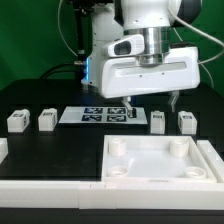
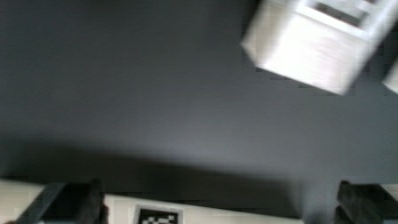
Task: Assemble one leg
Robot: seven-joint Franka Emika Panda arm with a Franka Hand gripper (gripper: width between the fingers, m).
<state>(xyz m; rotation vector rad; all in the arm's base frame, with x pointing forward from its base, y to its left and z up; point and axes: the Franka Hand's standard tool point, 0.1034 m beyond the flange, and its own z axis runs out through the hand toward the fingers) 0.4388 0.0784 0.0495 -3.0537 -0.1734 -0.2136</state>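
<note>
Several small white legs stand in a row on the black table: two at the exterior view's left [image 1: 17,121] [image 1: 47,120] and two at its right [image 1: 157,121] [image 1: 186,121]. My gripper [image 1: 152,102] hangs open and empty just above the table, between the marker board and the right pair of legs, touching nothing. In the wrist view my gripper [image 2: 222,202] has its dark fingers [image 2: 71,200] wide apart, with only table and the board's edge between them. A blurred white block [image 2: 311,45] shows farther off; it looks like a leg.
The marker board [image 1: 95,113] lies flat at the table's middle and also shows in the wrist view [image 2: 160,212]. The large white tray-like panel [image 1: 160,178] with corner holes lies in front. A white L-shaped barrier [image 1: 40,190] runs along the front left.
</note>
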